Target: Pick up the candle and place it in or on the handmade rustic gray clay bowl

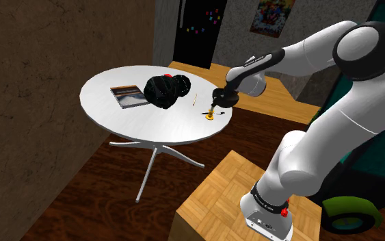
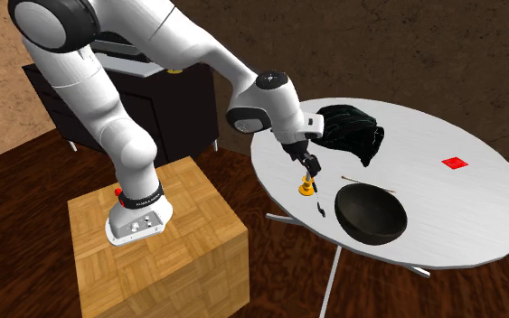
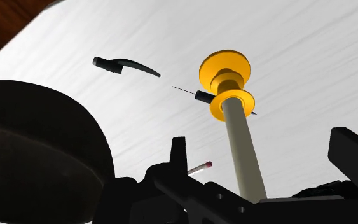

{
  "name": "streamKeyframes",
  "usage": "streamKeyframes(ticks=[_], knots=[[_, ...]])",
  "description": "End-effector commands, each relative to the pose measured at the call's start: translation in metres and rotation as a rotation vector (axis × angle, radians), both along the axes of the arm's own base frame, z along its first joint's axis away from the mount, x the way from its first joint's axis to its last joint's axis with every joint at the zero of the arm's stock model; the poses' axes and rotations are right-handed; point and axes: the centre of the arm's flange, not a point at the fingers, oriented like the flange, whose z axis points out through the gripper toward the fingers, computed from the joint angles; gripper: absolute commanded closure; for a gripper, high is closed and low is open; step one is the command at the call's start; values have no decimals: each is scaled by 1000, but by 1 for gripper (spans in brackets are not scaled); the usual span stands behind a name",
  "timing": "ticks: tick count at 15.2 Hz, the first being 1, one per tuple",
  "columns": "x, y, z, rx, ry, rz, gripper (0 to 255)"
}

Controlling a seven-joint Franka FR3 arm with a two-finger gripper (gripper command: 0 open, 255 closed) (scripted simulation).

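A candle (image 3: 244,149), a pale stick in a yellow holder (image 3: 225,70), stands upright on the round white table (image 2: 478,208). My gripper (image 3: 263,137) is open right above it. The stick rises between the fingers and they do not touch it. In the second exterior view the gripper (image 2: 309,165) hovers over the candle (image 2: 306,186), with the dark bowl (image 2: 370,217) just to that view's right. Beside the gripper, the bowl (image 3: 37,153) looms close. In the shoulder view the gripper (image 1: 216,101) sits over the candle (image 1: 210,113) near the table's right edge.
A crumpled black cloth (image 2: 350,131) lies behind the candle. A pencil (image 2: 366,186) and a small black piece (image 2: 322,210) lie near the bowl. A red square (image 2: 454,163) is farther across. A book (image 1: 129,96) rests at the shoulder view's left. The wooden stand (image 2: 153,244) is below the arm.
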Motion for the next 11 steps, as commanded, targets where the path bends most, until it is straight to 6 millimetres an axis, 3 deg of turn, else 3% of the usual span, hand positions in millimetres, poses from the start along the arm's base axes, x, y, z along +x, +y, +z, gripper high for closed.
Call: streamKeyframes(ticks=[1,7,11], knots=[[4,-3,-9,-4,-3,-1,0],[16,-4,-36,-4,-3,-1,0],[16,-4,-36,-4,-3,-1,0]])
